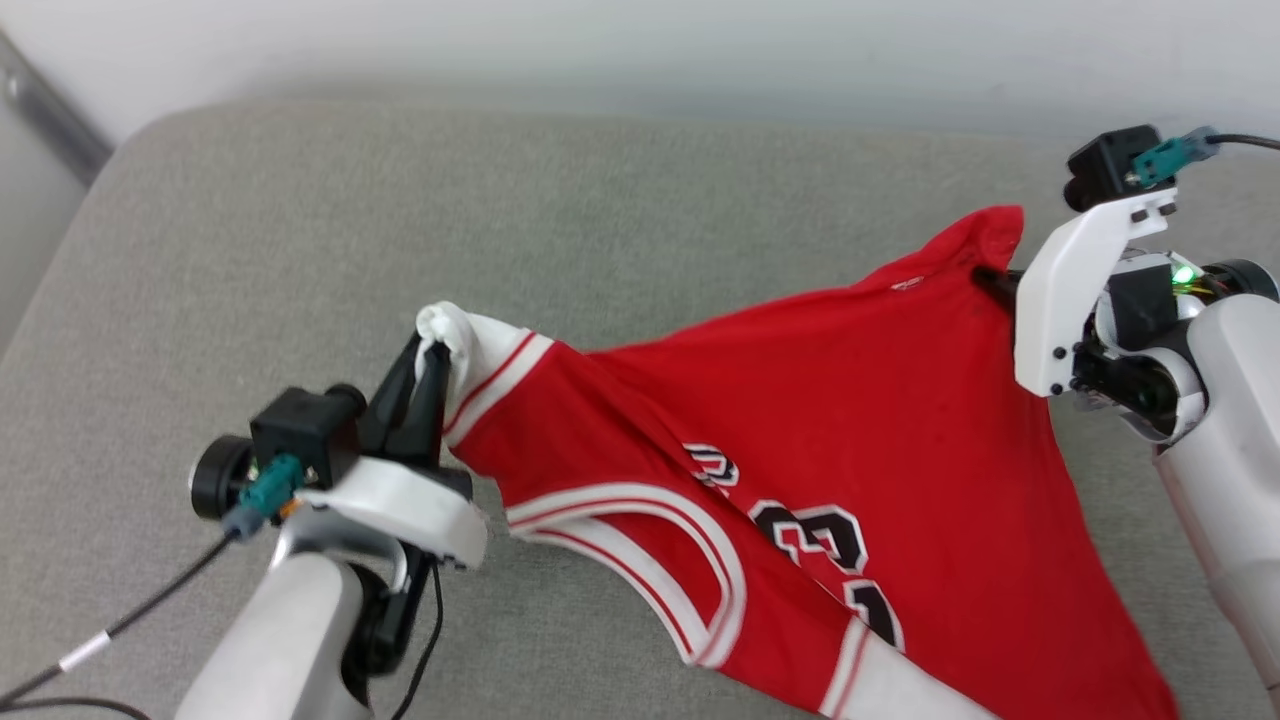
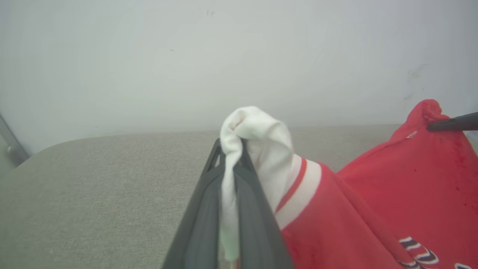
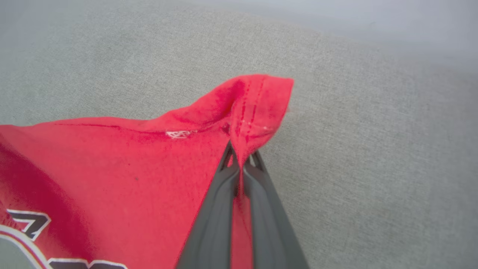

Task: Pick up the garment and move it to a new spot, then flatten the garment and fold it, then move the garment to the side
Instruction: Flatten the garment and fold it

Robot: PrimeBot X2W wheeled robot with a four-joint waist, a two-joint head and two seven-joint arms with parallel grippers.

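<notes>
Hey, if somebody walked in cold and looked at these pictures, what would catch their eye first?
The bright red garment with black numerals, stretched across the middle and right of the head view over a grey cushion. At its left end the left gripper is shut on a bunched white sleeve; at the upper right the right gripper pinches a red hem corner.

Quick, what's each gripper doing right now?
Left gripper: shut, holding the shirt by its white sleeve.
Right gripper: shut, holding the shirt's red corner.
</notes>
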